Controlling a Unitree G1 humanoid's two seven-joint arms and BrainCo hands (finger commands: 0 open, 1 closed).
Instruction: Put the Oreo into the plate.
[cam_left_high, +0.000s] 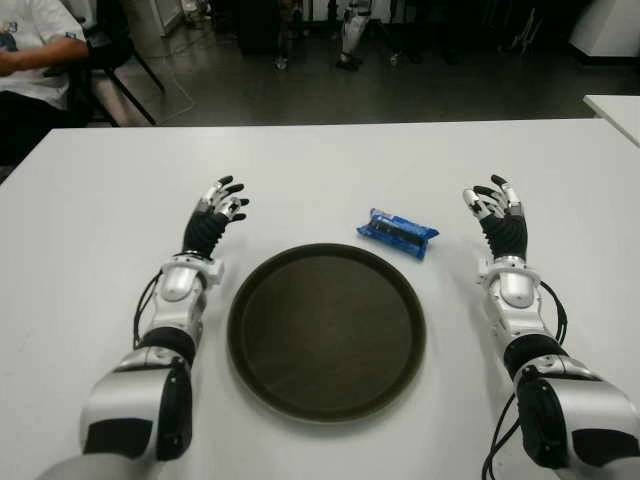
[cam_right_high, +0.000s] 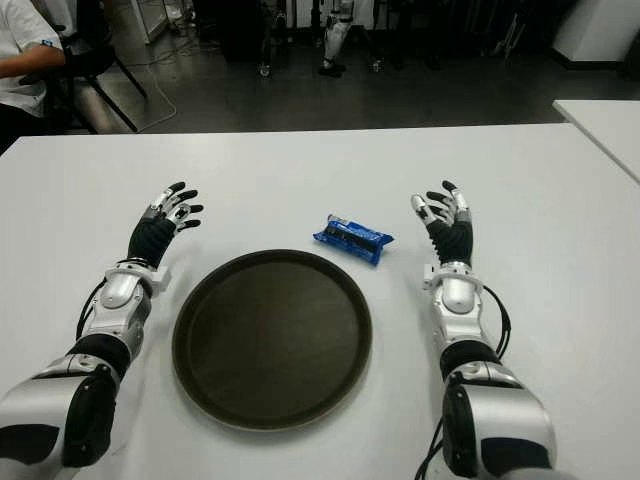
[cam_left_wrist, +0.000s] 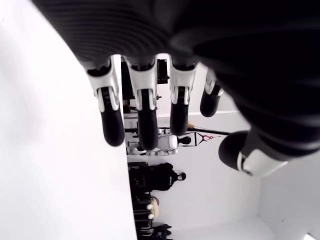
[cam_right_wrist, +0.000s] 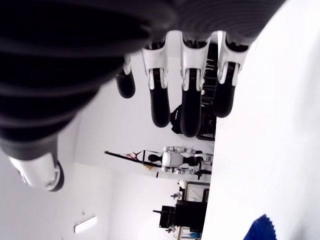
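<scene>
On the white table (cam_left_high: 330, 160) that fills most of the head camera's view, a round dark plate (cam_left_high: 327, 331) sits close to the robot, centred between its two forearms and holding nothing. Beyond the table's far edge, a seated person (cam_left_high: 35, 55) in a white shirt shows at the far left corner, with chair and stand legs across the dark floor behind. To the left of the plate the left hand (cam_left_high: 216, 212) is held palm-in with its fingers spread and straight, gripping nothing; its wrist camera shows the fingertips (cam_left_wrist: 113, 131) apart from one another beside bare tabletop. To the right of the plate the right hand (cam_left_high: 496, 208) mirrors it, fingers (cam_right_wrist: 160, 111) likewise extended and separated, empty. The Oreo (cam_left_high: 398, 232), a small blue packet, lies flat on the table just beyond the plate's far right rim, not touching it, between the plate and the right hand and nearer the plate. Its long axis runs slantwise, one end pointing toward the far left and the other toward the near right, toward the right hand's wrist
</scene>
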